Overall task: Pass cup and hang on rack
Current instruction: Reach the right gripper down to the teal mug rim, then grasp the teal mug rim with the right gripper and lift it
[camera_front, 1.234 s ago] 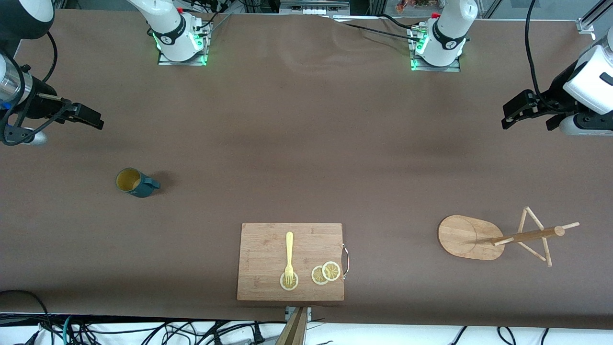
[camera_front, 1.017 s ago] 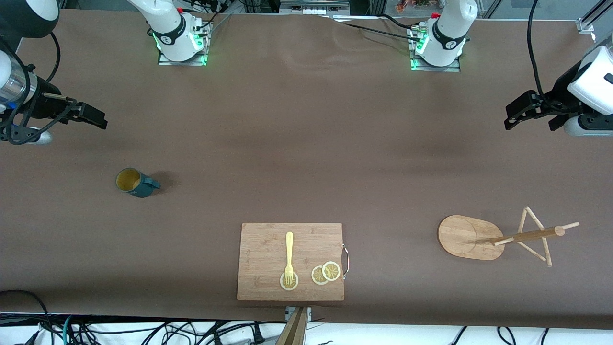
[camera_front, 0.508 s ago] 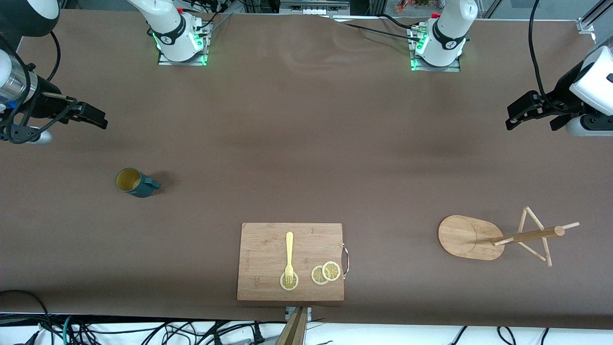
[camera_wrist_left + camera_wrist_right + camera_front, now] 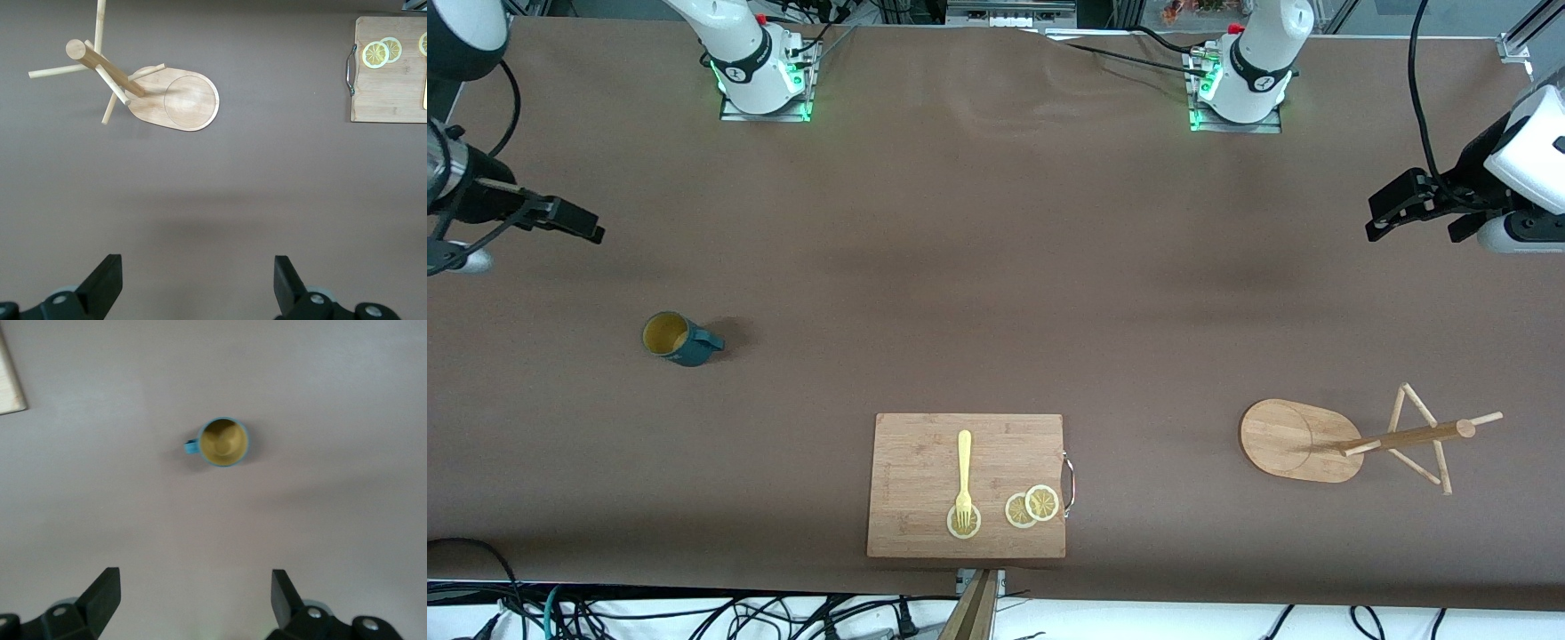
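The cup point(image 4: 680, 340), dark teal with a tan inside, stands upright on the brown table toward the right arm's end, its handle toward the table's middle. It also shows in the right wrist view point(image 4: 223, 442). My right gripper point(image 4: 547, 219) hangs open and empty in the air above the table, apart from the cup; its fingertips point(image 4: 100, 590) show wide apart. The rack point(image 4: 1298, 440) stands on its oval base toward the left arm's end and shows in the left wrist view point(image 4: 180, 100). My left gripper point(image 4: 1416, 220) hangs open and empty point(image 4: 199, 287) above the table, apart from the rack.
A wooden cutting board point(image 4: 925, 462) lies at the table's near edge, midway between cup and rack. It bears a yellow fork point(image 4: 964, 476) and lemon slices point(image 4: 1032, 507). The board also shows in the left wrist view point(image 4: 393, 80).
My right gripper has shifted a little toward the right arm's end of the table. My left gripper has barely moved. Cup and rack are unmoved.
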Controlling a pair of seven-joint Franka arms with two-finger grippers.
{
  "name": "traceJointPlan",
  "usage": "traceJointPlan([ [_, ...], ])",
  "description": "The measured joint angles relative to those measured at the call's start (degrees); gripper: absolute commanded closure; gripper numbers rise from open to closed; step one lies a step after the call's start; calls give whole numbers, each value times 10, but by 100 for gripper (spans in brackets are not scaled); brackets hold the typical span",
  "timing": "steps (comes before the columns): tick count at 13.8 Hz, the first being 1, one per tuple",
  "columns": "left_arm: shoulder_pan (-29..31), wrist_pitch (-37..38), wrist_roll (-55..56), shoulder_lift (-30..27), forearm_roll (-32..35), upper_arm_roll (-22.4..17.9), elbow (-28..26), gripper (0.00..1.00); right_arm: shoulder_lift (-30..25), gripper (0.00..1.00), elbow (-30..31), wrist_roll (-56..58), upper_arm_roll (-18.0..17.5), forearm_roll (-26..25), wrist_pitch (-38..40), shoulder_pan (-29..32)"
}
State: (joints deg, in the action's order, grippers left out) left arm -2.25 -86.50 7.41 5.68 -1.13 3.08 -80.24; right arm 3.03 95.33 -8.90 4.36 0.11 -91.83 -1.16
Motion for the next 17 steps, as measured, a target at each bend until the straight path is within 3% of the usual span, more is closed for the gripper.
traceJointPlan([
  [5, 0, 0, 0, 0, 0, 0, 0, 0, 61, 0, 4, 2, 6, -7, -18, 22],
  [10, -1, -5, 0, 3, 0, 3, 1, 0, 156, 0, 25, 2, 10, -10, -143, 28],
  [13, -4, -9, 0, 13, 0, 8, 1, 0, 183, 1, 64, 2, 10, -10, -226, 29],
  [15, -4, -6, 0, 16, 0, 9, 1, 0, 185, 4, 109, 6, 11, -11, -294, 29],
  [16, -4, 0, 0, 17, 0, 9, 1, 0, 185, 15, 127, 13, 11, -11, -320, 29],
  [17, -4, 6, 0, 16, 0, 11, 1, 0, 185, 18, 141, 24, 11, -11, -336, 29],
])
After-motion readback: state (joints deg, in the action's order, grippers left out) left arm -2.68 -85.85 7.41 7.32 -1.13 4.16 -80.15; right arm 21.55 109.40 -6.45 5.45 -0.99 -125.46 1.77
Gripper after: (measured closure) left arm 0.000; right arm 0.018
